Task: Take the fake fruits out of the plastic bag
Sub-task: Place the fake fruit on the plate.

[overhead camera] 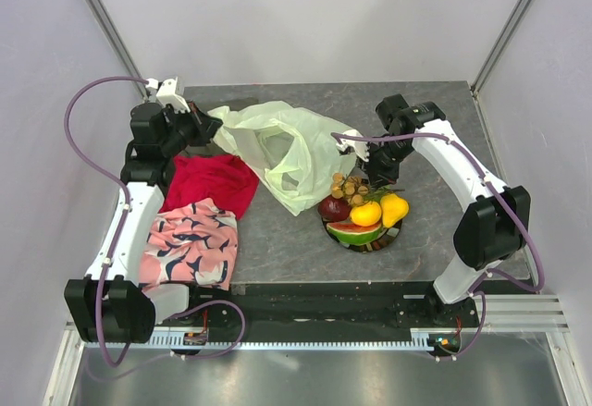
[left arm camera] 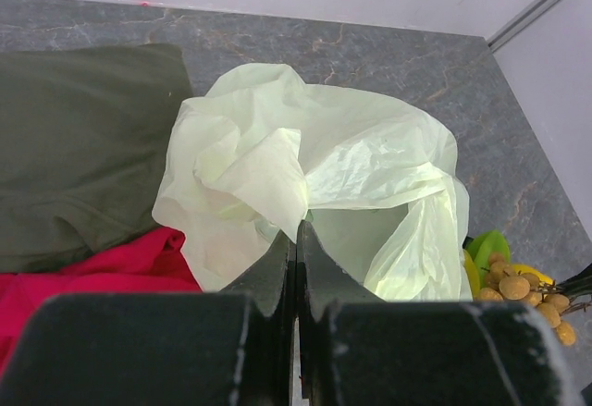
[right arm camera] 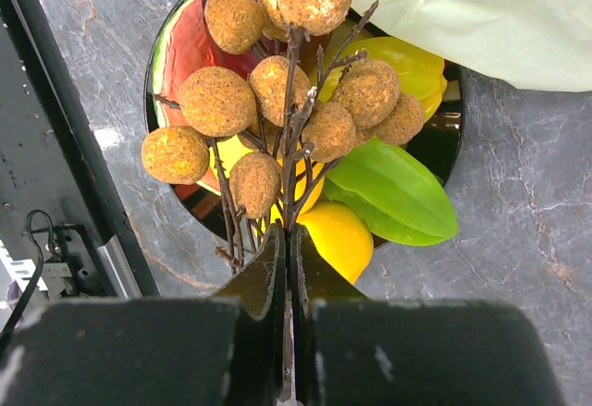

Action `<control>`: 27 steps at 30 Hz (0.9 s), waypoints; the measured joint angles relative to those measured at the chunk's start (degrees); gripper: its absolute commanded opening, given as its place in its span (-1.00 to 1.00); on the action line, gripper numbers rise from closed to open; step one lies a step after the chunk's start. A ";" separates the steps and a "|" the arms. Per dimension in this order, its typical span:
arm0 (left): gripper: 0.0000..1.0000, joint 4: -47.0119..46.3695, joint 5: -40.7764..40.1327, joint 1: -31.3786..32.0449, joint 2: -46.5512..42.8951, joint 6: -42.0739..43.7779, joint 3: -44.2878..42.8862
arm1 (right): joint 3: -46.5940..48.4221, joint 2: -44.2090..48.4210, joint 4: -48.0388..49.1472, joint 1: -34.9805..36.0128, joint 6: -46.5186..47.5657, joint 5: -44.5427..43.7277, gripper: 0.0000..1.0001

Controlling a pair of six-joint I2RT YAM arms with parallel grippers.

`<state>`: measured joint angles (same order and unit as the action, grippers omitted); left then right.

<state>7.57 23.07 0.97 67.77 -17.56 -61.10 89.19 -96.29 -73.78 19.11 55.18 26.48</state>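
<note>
Over the desk's (overhead camera: 277, 239) front-middle plate, right claw (right arm camera: 287, 237) pinches grape bunch (right arm camera: 275, 84) stem (seen wrist-side only); left claw (left arm camera: 296, 230) pinches plastic bag (left arm camera: 361, 156).

Nothing legible in any view: no words, labels, brand marks, numbers or signs. On the pale-green crinkly translucent plastic bag (overhead camera: 277, 147), at 12 o'clock from the middle of the overhead view, only plain wrinkled film on the faces shown. On the pink cloth with dark leaf-like shapes (overhead camera: 190, 239), at 8 o'clock, pattern only, no letters. On the small orange-marked parts (overhead camera: 194, 338) at the arm bases, at 6 o'clock, any marking too small to read.
</note>
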 measured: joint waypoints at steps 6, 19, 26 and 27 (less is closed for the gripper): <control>-0.97 -0.02 0.50 0.00 0.11 0.00 0.00 | 0.17 0.00 -0.07 0.00 0.39 -0.42 -1.00; -0.97 -0.44 1.51 0.00 0.87 -0.04 0.00 | 3.61 0.07 -0.15 -0.17 2.97 -2.01 -1.00; -0.97 -0.46 1.53 0.00 0.94 -0.02 0.00 | 1.44 0.13 2.23 -0.17 3.65 -2.45 -0.95; -0.97 -0.44 1.53 0.00 0.94 -0.04 0.00 | 1.18 0.13 2.64 -0.17 3.69 -2.47 -0.93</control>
<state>7.14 24.60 0.97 68.71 -17.61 -61.10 90.37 -96.16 -71.13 18.94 58.87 24.01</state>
